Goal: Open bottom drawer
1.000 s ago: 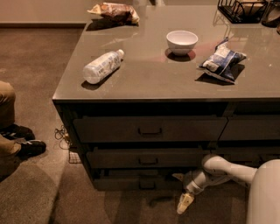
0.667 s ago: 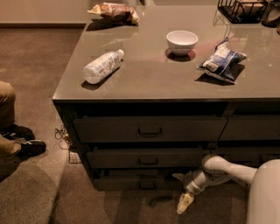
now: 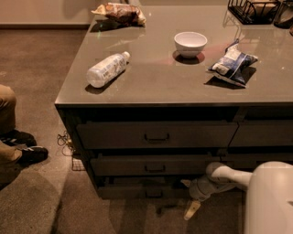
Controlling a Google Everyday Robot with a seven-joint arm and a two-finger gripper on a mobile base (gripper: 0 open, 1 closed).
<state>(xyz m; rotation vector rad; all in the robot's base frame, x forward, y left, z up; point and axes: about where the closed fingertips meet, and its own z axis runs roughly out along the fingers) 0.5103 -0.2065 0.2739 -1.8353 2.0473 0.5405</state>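
Note:
The bottom drawer is the slim dark front lowest in the left three-drawer stack, and its small bar handle sits at its centre. The drawer front looks flush with the stack. My gripper is low, just above the floor, in front of the drawer's right end and to the right of the handle. Its pale fingertips are spread apart, one high and one low, holding nothing. My white arm reaches in from the lower right.
The middle drawer and top drawer sit above. On the counter lie a plastic bottle, a white bowl, a blue snack bag and a chip bag. A person's leg and shoe are at the left.

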